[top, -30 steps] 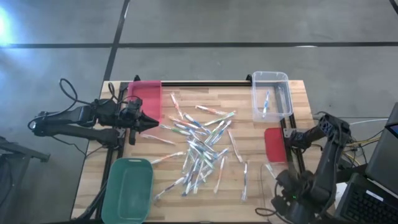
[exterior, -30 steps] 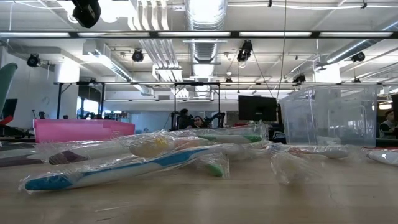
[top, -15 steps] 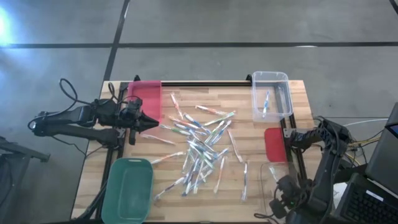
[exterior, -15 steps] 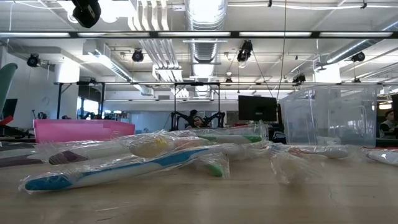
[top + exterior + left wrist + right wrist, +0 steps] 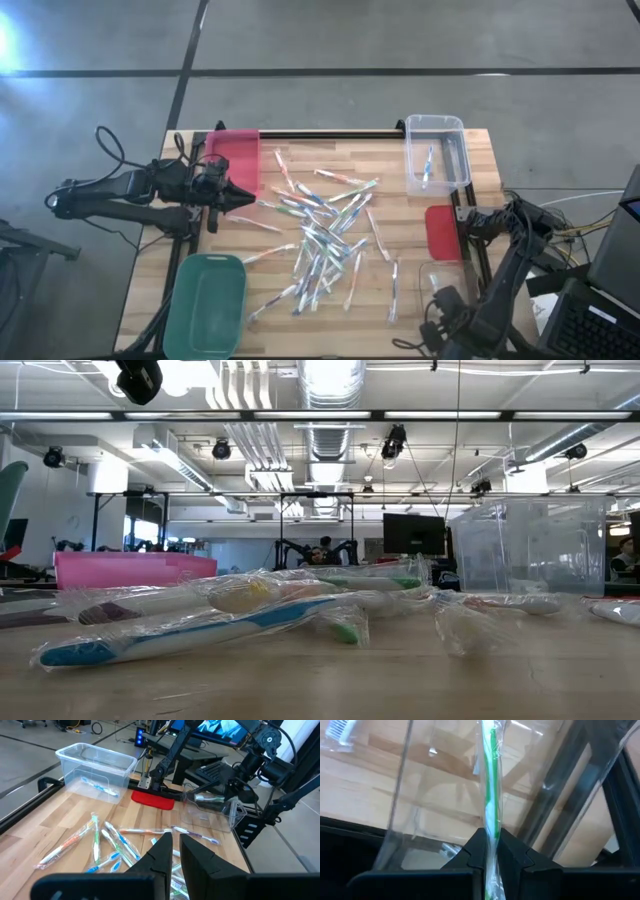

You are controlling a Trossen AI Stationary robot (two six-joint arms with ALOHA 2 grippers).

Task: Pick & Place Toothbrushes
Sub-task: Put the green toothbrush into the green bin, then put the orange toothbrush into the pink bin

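Note:
Several wrapped toothbrushes (image 5: pixel 322 238) lie in a loose heap on the middle of the wooden table. One green-and-white toothbrush (image 5: pixel 490 780) is clear of the table, over the clear bin (image 5: pixel 440 277) at the near right, with my right gripper (image 5: pixel 491 842) shut on it. The left wrist view shows that toothbrush (image 5: pixel 207 798) level beside the right gripper (image 5: pixel 236 798). My left gripper (image 5: pixel 248 203) waits shut and holding nothing, above the table's left side next to the pink bin (image 5: pixel 236 157). My right gripper pinches the green toothbrush in its clear wrapper (image 5: pixel 491 827) between its two fingers, near one end. The fingers come from above, pointing down, and lie across it. The toothbrush is lifted clear and about level, its long part reaching out over the clear bin.
A second clear bin (image 5: pixel 435 150) at the far right holds a blue toothbrush (image 5: pixel 428 165). A red flat piece (image 5: pixel 441 232) lies between the two clear bins. A green bin (image 5: pixel 205 302) stands at the near left. Monitors and stands lie beyond the table's right edge.
My right gripper has gone down and toward the table's near edge with the green toothbrush, rolling its wrist as it went. It has stayed shut on the toothbrush.

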